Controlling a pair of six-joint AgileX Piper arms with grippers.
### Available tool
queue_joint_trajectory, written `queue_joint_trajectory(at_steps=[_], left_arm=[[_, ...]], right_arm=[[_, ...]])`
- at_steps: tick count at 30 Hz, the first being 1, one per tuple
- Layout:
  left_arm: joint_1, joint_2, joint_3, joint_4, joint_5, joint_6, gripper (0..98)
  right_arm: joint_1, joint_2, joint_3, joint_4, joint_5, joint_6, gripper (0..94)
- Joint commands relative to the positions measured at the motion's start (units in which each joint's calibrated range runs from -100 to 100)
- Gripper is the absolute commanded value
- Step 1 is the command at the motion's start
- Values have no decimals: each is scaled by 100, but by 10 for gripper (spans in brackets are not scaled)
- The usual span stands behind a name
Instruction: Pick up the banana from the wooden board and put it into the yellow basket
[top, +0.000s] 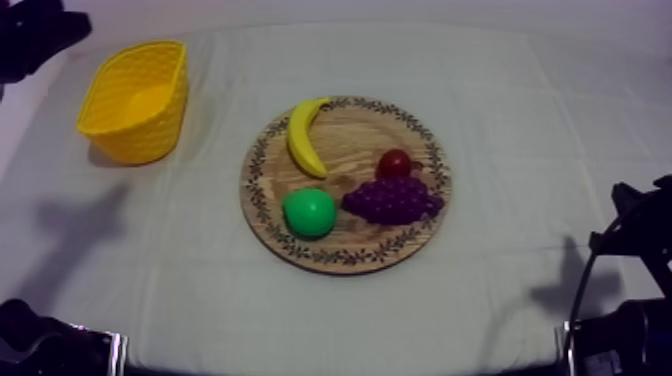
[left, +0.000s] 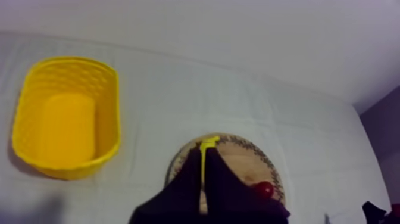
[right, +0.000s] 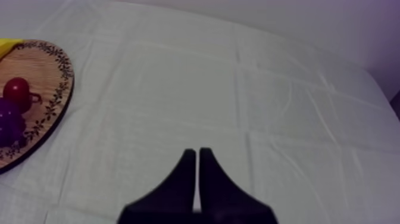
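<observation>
- Left pincer (left: 204, 151): fingers pressed into a narrow wedge, gripping nothing.
- Right pincer (right: 197, 152): also closed and empty, over bare surface (top: 530, 150) at 3 o'clock of the wooden board (top: 350, 245).
- Banana (top: 305, 135) lies on the board at 11 o'clock, by the rim.
- Yellow basket (top: 140, 140) stands at the board's 10 o'clock, with open cloth between them.

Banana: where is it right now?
In the top view the banana lies on the wooden board, near its rim on the side toward the yellow basket, with the pear and the small red fruit as nearest neighbours.
</observation>
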Motion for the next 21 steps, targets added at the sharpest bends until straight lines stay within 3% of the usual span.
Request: queue_joint_trajectory(at_steps=[1,9,21], left_arm=[[221,403,-60,-6,-20,108,2],[746,1387,-384,-115,-37,459,2],[1140,2593,-789,-192,69,683,22]], right_arm=[[1,-2,-3,2,3,-1,3],[1,-2,-3,2,3,-1,3],[1,-2,-3,2,3,-1,3]])
